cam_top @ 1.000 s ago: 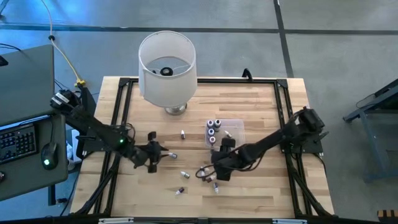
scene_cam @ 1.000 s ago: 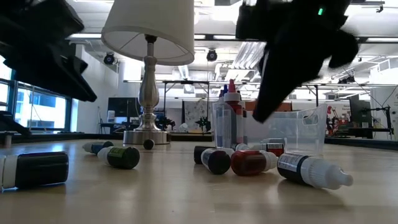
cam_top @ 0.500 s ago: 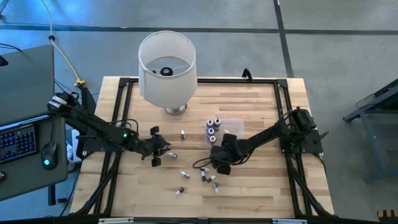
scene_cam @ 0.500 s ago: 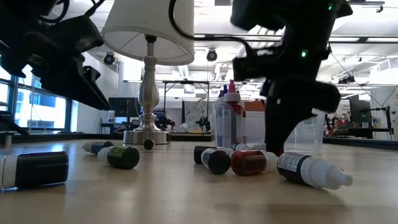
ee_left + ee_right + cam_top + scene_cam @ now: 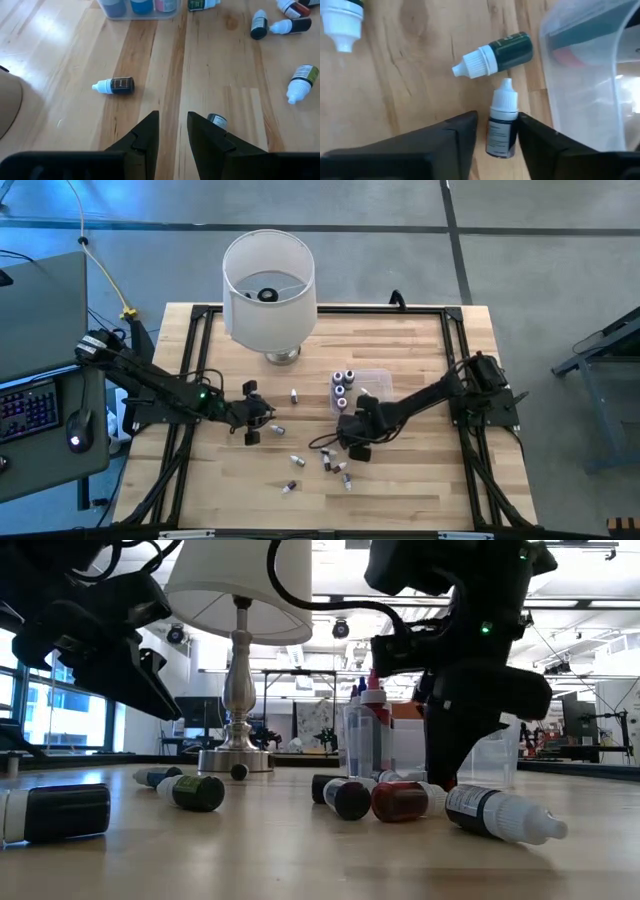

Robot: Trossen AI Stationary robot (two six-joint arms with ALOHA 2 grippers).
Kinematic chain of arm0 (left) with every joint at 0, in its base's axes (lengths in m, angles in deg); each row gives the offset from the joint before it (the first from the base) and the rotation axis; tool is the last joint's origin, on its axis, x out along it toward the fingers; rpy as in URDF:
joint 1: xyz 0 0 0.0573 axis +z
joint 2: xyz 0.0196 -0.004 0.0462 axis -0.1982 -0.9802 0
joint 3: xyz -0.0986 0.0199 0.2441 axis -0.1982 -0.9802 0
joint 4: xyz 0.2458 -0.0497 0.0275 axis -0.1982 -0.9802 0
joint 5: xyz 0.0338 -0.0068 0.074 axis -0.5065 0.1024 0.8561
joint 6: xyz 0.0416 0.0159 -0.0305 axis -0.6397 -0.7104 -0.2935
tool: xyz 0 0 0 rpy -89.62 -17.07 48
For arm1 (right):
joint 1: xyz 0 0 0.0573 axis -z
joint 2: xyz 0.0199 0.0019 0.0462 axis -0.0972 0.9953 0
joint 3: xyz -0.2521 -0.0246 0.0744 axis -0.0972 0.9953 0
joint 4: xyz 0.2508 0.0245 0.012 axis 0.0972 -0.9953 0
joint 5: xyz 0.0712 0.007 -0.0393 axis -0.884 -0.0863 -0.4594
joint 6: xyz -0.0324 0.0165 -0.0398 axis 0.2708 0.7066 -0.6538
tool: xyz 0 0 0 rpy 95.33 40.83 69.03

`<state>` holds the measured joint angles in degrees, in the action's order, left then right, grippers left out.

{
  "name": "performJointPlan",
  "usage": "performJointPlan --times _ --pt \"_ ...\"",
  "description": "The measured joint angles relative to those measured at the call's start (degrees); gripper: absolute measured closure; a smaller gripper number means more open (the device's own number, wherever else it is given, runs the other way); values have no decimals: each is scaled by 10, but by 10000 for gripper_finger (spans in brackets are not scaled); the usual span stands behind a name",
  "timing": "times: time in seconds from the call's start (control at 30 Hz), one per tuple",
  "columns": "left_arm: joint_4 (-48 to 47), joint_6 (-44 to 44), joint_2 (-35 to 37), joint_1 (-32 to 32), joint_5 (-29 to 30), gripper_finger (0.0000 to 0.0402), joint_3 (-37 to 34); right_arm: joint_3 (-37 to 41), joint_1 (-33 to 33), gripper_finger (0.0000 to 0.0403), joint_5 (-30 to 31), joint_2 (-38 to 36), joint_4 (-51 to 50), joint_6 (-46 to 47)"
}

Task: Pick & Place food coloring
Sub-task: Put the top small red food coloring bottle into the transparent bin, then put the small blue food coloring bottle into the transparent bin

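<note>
Now my right fingers (image 5: 495, 135) straddle a dark bottle (image 5: 501, 127) lying on the table (image 5: 400, 340), one finger each side, narrowed around it beside the clear tub (image 5: 590, 75); whether they press it I cannot tell. Just beyond their tips lies a green bottle (image 5: 495, 57). My left fingers (image 5: 172, 132) hang partly open, holding nothing, one bottle (image 5: 114, 86) ahead. Behind stands a white lamp (image 5: 268, 290). A second ago my right fingers were wider and farther from the tub.
</note>
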<state>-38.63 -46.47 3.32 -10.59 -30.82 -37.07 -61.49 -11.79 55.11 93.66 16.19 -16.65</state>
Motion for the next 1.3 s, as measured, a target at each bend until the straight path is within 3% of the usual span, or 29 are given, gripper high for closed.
performJointPlan --times 0.2,0.37,0.5,0.57,0.9,1.1,1.3 --pt "0 0 0 0 2 302 0 4 13 340 -41 -30 -14 57" --pt "1 0 0 -1 2 302 0 2 13 345 8 -111 -49 65" --pt "2 0 0 -1 -17 302 0 2 17 328 123 -173 -113 67" --pt "2 0 0 -1 -28 302 0 2 32 321 151 -183 -149 84" --pt "5 0 0 -1 -35 302 0 2 127 326 44 -106 -154 47" --pt "4 0 0 -1 -37 302 0 2 139 283 49 -84 -154 33" --pt "5 0 -9 -1 -77 302 1 2 140 238 49 -85 -151 23"
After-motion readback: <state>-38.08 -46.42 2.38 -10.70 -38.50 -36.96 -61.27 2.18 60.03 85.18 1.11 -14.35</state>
